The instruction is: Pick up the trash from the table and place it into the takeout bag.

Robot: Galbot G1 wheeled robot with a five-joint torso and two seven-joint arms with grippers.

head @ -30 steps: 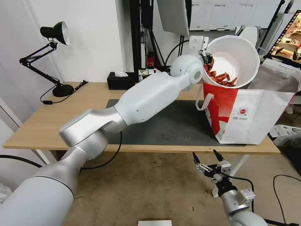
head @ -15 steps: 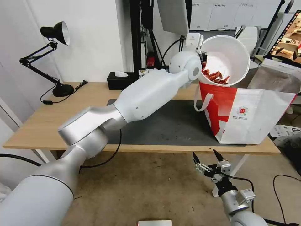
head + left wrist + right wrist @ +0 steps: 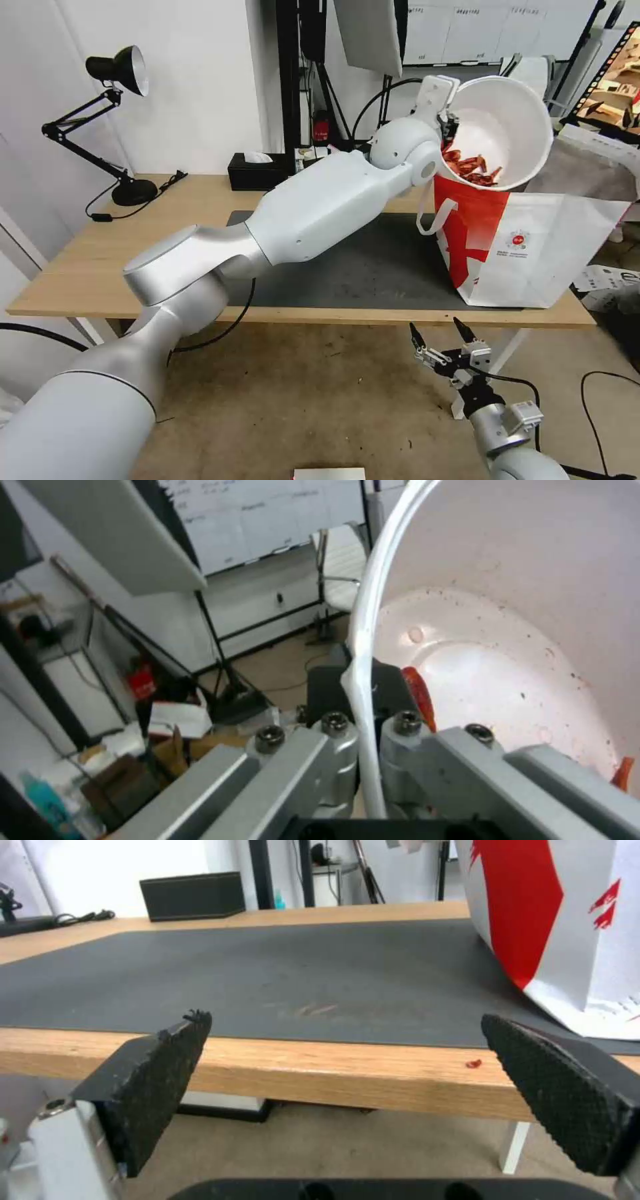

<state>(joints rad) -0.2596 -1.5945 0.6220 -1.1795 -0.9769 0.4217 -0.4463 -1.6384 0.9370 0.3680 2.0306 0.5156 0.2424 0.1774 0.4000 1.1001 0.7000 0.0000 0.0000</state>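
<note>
Left end effector [image 3: 448, 125] clamped on the bowl [image 3: 503, 130] rim, tipped above the takeout bag [image 3: 533, 247]; surface [image 3: 80, 267] looks cleared. Right end effector [image 3: 443, 337] idles apart.

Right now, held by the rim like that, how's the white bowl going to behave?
Likely light: the left gripper carries the white bowl by one rim pinch. Thin rim looks flexible, so it may slip. Tilted, the red scraps sit low and could spill over the takeout bag.
</note>
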